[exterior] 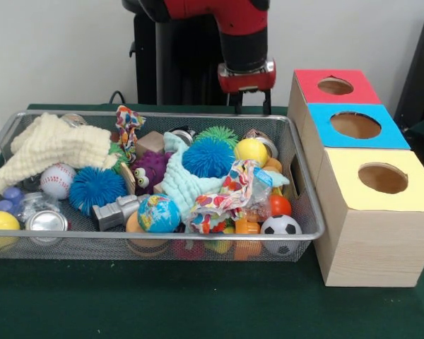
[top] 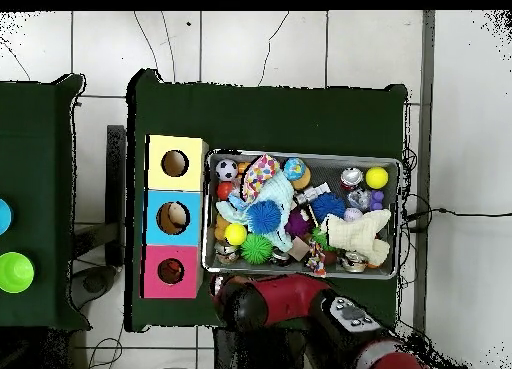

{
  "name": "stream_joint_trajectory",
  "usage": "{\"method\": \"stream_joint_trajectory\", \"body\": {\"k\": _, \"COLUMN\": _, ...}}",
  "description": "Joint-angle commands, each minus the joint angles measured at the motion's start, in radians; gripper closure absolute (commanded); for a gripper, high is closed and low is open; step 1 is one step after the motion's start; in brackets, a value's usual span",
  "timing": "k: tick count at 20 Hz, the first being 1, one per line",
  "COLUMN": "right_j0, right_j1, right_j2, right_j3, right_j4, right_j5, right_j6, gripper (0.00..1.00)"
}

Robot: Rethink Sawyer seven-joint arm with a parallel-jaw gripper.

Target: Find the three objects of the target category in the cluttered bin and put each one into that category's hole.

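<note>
The wire mesh bin (exterior: 305, 185) sits on the green table, full of clutter; it also shows in the overhead view (top: 402, 217). A purple furry toy creature (exterior: 150, 173) with big eyes lies in the middle of the bin (top: 297, 223). No yellow duck or orange-brown creature shows in the bin. The blue-topped box stands right of the bin, and its hole (exterior: 355, 125) holds something pale in the overhead view (top: 173, 217). My gripper (exterior: 251, 106) hangs behind the bin's far rim, left of the boxes, open and empty.
Red-topped box (exterior: 336, 86) and yellow-topped box (exterior: 381, 176) flank the blue one. The bin holds a white cloth (exterior: 53, 145), a baseball (exterior: 57, 180), blue puffballs (exterior: 207, 157), a globe ball (exterior: 158, 213), a soccer ball (exterior: 280, 227) and a tin can (exterior: 46, 222).
</note>
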Motion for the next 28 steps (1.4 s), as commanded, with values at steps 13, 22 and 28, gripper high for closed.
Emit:
{"method": "stream_joint_trajectory", "body": {"k": 13, "right_j0": 0.169, "right_j1": 0.419, "right_j2": -0.202, "right_j3": -0.374, "right_j4": 0.110, "right_j5": -0.324, "right_j6": 0.165, "gripper": 0.00}}
{"method": "stream_joint_trajectory", "body": {"k": 22, "right_j0": 0.143, "right_j1": 0.329, "right_j2": -0.160, "right_j3": -0.288, "right_j4": 0.121, "right_j5": -0.245, "right_j6": 0.142, "gripper": 0.00}}
{"method": "stream_joint_trajectory", "body": {"k": 28, "right_j0": 0.072, "right_j1": -0.047, "right_j2": -0.047, "right_j3": -0.051, "right_j4": 0.161, "right_j5": 0.057, "right_j6": 0.096, "gripper": 0.00}}
